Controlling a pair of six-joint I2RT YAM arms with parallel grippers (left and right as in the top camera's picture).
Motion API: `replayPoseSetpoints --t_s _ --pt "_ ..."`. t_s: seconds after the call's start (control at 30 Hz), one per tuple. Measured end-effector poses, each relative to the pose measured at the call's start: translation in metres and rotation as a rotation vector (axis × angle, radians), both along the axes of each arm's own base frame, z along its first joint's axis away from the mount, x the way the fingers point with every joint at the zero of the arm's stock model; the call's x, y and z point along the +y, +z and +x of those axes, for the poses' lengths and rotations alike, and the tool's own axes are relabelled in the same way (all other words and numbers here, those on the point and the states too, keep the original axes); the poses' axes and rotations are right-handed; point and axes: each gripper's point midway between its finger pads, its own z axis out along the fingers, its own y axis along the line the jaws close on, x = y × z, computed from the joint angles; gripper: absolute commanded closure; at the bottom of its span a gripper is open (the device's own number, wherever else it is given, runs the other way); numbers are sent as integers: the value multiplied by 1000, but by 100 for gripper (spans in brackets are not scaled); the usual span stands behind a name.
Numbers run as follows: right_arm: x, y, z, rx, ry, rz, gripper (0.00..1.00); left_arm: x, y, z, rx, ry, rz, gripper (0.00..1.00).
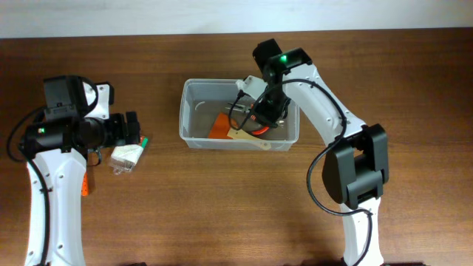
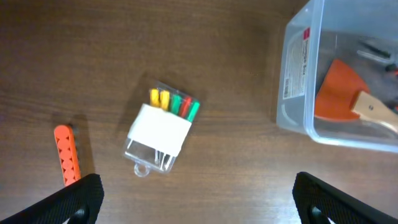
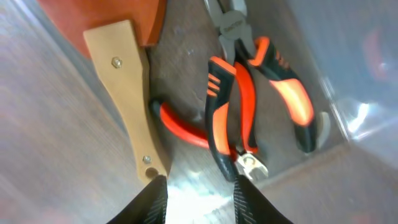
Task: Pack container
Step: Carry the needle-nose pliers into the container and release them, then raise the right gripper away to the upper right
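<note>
The clear plastic container [image 1: 194, 131] sits at the table's middle back; its corner shows in the left wrist view [image 2: 298, 68]. It holds an orange scraper with a wooden handle [image 1: 230, 130] [image 3: 124, 81] and orange-black pliers [image 3: 239, 106]. My right gripper [image 1: 255, 112] [image 3: 199, 199] reaches into the container, fingers partly open with nothing between them, just above the pliers and the handle. My left gripper [image 1: 133, 129] [image 2: 199, 202] is wide open and empty over the table, next to a clear pack of coloured bits [image 1: 127, 157] [image 2: 163, 127].
An orange strip-shaped tool [image 1: 87, 183] [image 2: 66, 154] lies at the left, by the left arm. Bare wooden tabletop [image 1: 222, 207] spreads in front of the container.
</note>
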Motion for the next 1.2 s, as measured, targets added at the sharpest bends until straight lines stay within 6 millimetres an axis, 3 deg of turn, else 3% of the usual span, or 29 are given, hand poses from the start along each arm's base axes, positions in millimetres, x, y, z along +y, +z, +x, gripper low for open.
replayPoseSetpoints --t_s 0.1,0.13,0.17,0.2,0.27,0.33,0.43,0.53,0.6,0.73,0.9,1.03,1.2 --pt "1 32 13 -61 -21 24 57 -2 0 -14 63 -15 -3 1" --pt "1 47 19 -95 -37 36 50 -3 4 -18 76 -18 -2 1" --pt "-1 67 26 -139 -67 50 21 -3 11 -19 79 -25 4 1" --pt "-4 90 34 -194 -101 69 1 -3 19 -20 75 -34 12 1" --pt "-20 144 47 -318 -185 109 2 -3 40 -23 59 -60 32 1" --pt "-50 203 51 -440 -302 154 1 -3 57 -24 33 -95 55 1" --pt "-122 287 37 -616 -516 208 1 -1 66 -27 25 -149 101 1" --pt "-197 341 6 -743 -729 223 1 3 60 -25 43 -206 146 1" --pt "-237 361 -17 -796 -841 220 1 5 52 -19 56 -244 167 1" --pt "-280 372 -41 -817 -966 241 1 10 14 0 136 -314 180 1" --pt "-306 347 -39 -730 -1040 263 1 18 -51 22 277 -357 163 1" --pt "-308 320 -33 -641 -1058 269 1 21 -92 31 363 -373 141 1" --pt "-309 298 -26 -578 -1066 274 1 21 -125 33 434 -381 116 1"
